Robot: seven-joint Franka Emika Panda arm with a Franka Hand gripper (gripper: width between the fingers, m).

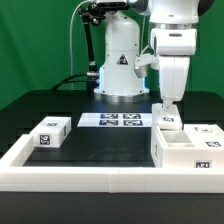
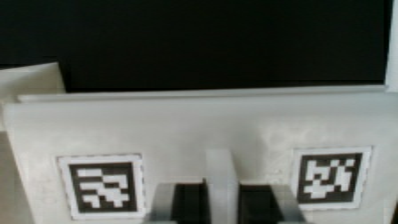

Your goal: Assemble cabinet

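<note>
The cabinet [image 1: 186,150] is a large white open box with marker tags at the exterior view's right, near the front rail. My gripper [image 1: 168,104] hangs straight down over its far corner, fingertips at a tagged white edge [image 1: 168,121]. In the wrist view a broad white face with two tags fills the lower half of the picture. My gripper [image 2: 214,205] has dark fingers [image 2: 178,205] standing close together with a narrow white strip between them. A small white tagged block [image 1: 50,132] lies at the exterior view's left.
The marker board [image 1: 110,120] lies flat in front of the robot base [image 1: 118,70]. A long low white border rail [image 1: 90,178] runs along the front and sides. Another tagged white part [image 1: 206,131] sits at the far right.
</note>
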